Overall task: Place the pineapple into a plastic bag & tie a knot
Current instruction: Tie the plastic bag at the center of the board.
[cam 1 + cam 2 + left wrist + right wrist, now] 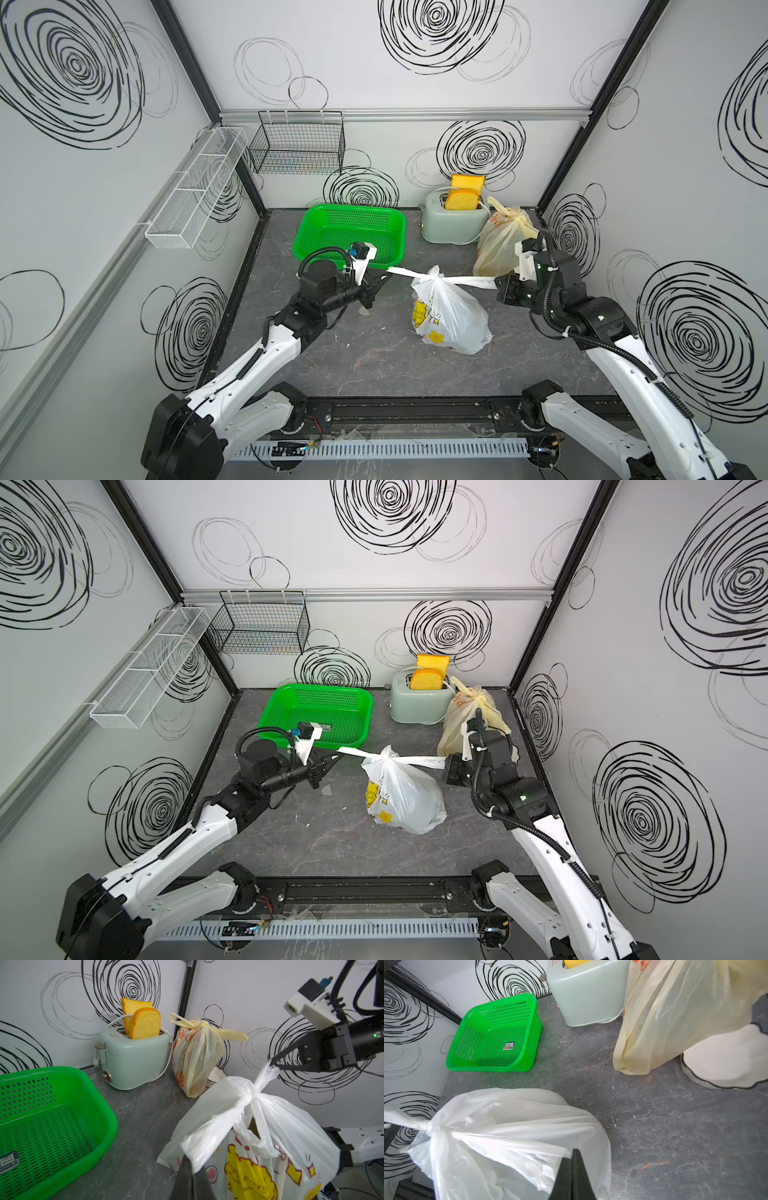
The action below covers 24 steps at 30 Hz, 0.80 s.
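Closed tight on the handles of the white bag, the left tool and right tool hold them taut either side of the knot. A level, evenly opposed pull should cinch it without tearing the film. The pineapple, presumably inside, is hidden. The bag stands mid-counter on dark marbled stone, between swirl-printed walls.

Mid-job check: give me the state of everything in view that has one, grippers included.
White bag, handles knotted on top, ends stretched taut sideways.
Left gripper, shut on one handle end.
Right gripper, shut on the other handle end.
Toaster, two bread slices sticking up from its slots.
Yellow bag, tied shut, standing beside the toaster.
Green basket, empty apart from a sticker.
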Each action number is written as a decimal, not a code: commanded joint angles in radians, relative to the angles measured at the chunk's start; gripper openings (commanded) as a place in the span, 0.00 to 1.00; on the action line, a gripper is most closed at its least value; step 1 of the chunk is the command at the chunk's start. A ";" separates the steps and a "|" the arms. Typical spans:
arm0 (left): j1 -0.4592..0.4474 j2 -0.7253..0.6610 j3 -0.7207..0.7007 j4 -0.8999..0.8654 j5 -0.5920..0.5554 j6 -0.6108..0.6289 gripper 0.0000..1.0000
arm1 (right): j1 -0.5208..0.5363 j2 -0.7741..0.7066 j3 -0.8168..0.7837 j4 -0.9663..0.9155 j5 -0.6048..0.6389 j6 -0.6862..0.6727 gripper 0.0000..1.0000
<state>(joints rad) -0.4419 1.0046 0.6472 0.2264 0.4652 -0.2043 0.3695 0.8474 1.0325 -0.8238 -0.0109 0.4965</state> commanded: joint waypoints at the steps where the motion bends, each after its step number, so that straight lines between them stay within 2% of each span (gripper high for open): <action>1: 0.112 -0.086 -0.114 0.087 -0.278 -0.103 0.00 | -0.076 -0.053 -0.139 -0.095 0.222 0.065 0.00; 6: 0.104 -0.154 -0.268 0.125 -0.322 -0.207 0.00 | -0.108 -0.122 -0.278 -0.034 0.123 0.200 0.00; 9: 0.102 -0.195 -0.322 0.111 -0.385 -0.246 0.00 | -0.118 -0.154 -0.327 -0.011 0.079 0.246 0.00; 14: 0.104 -0.224 -0.353 0.085 -0.464 -0.262 0.00 | -0.118 -0.162 -0.368 0.012 0.050 0.256 0.00; 17: 0.101 -0.214 -0.387 0.103 -0.484 -0.323 0.00 | -0.119 -0.158 -0.398 0.034 0.030 0.257 0.00; 19: 0.071 -0.198 -0.410 0.129 -0.495 -0.364 0.00 | -0.118 -0.156 -0.427 0.059 0.011 0.258 0.00; 24: -0.113 -0.154 -0.459 0.189 -0.649 -0.402 0.00 | -0.118 -0.125 -0.481 0.128 -0.051 0.239 0.00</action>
<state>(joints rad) -0.5236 0.8387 0.2199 0.3275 0.1020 -0.5289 0.2878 0.7097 0.5781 -0.6708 -0.2012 0.7303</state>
